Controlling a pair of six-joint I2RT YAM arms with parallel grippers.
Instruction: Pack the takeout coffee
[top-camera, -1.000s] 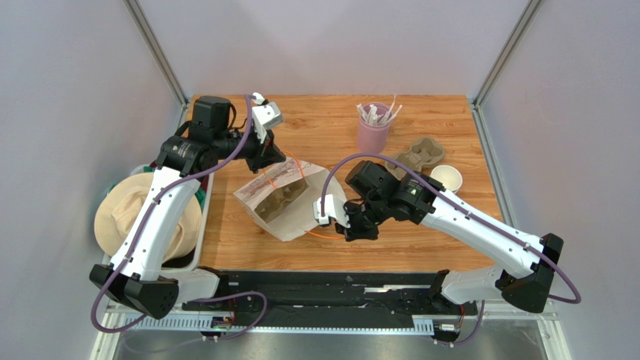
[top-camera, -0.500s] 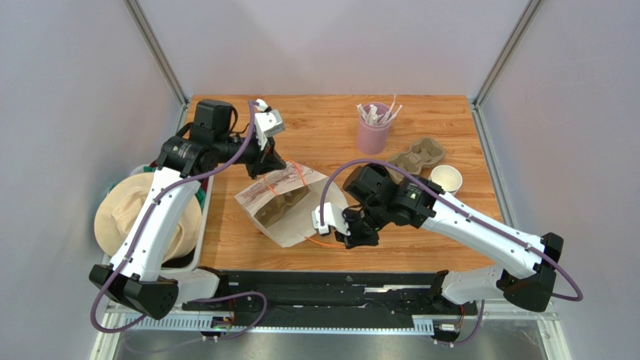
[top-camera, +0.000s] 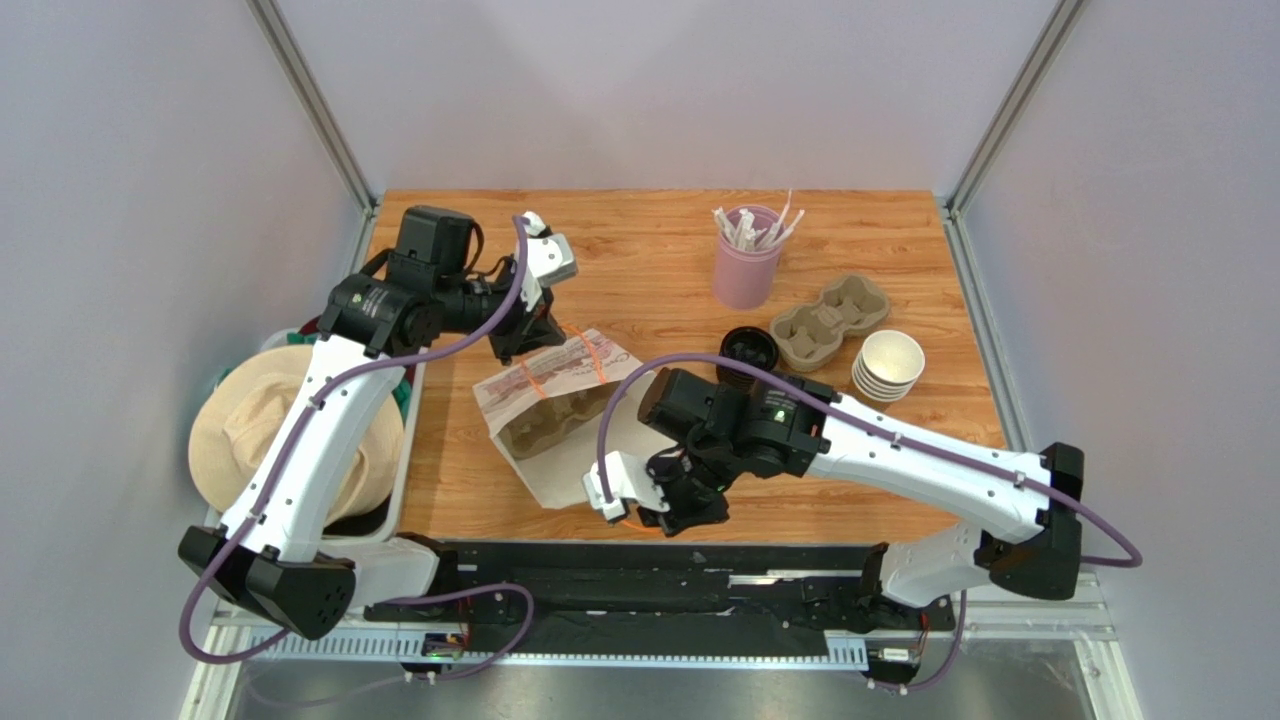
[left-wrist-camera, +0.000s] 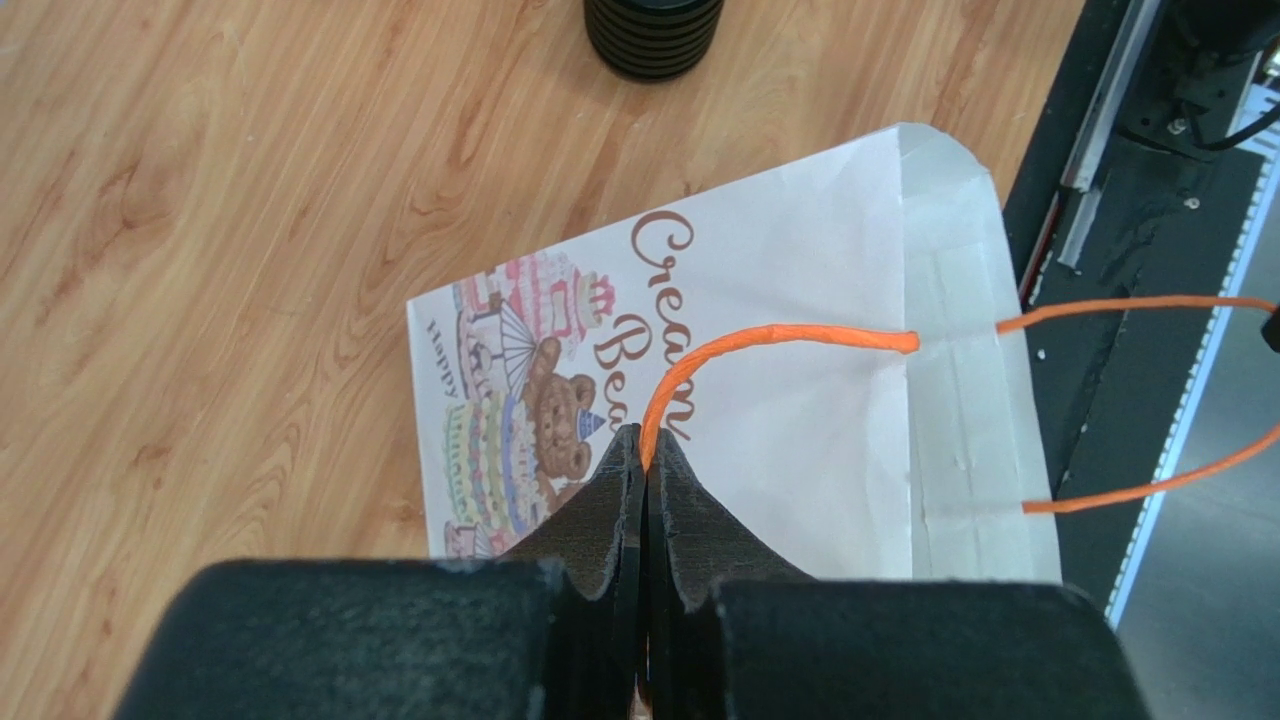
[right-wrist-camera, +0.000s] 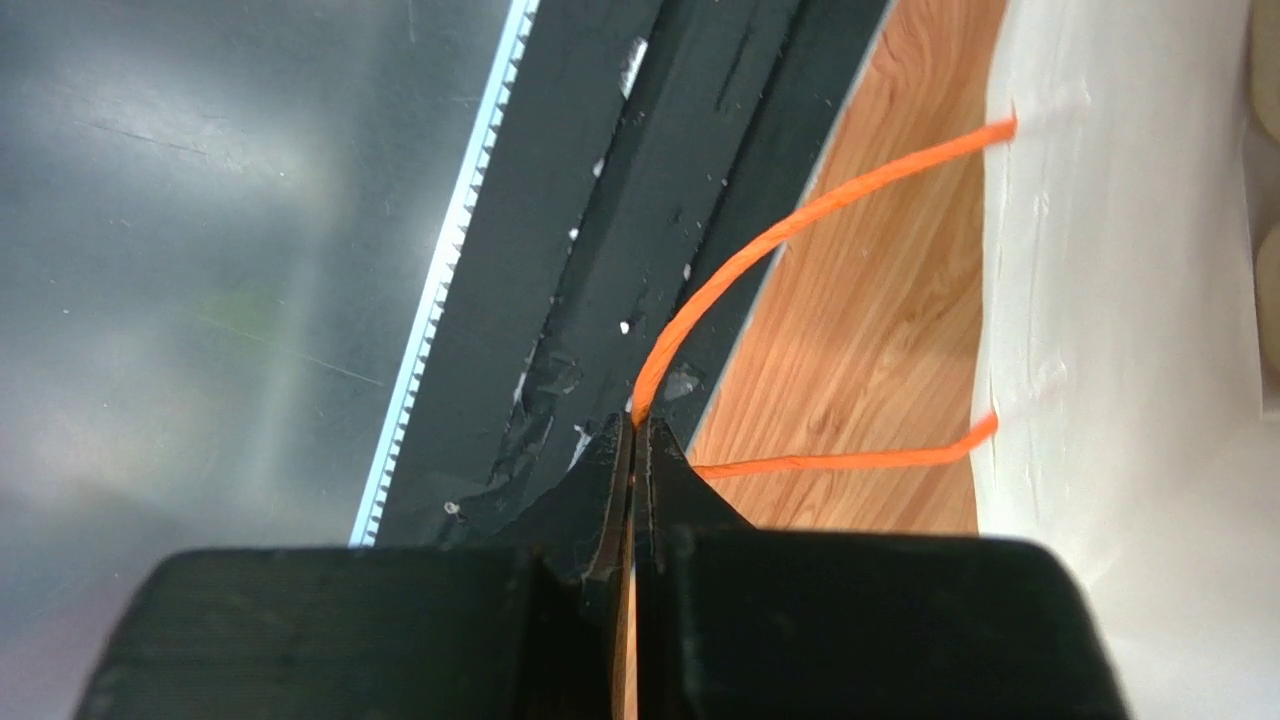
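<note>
A white paper bag with a bear print lies in the middle of the table, its mouth held apart by two orange handles. My left gripper is shut on the far handle, its tips over the printed side. My right gripper is shut on the near handle, its tips out over the black rail at the table's near edge, with the bag's wall to the right. Something brown like moulded card shows inside the bag. The takeout coffee is out of view.
A pink cup of white sticks stands at the back. A stack of black lids, a card cup carrier and a nested stack of white cups sit right of the bag. A bin with a straw hat lies off the left edge.
My right gripper has pulled its handle left and toward the near edge, and the bag has slid that way. The left gripper has followed slightly toward the near edge. Lids and cup stack are now uncovered.
</note>
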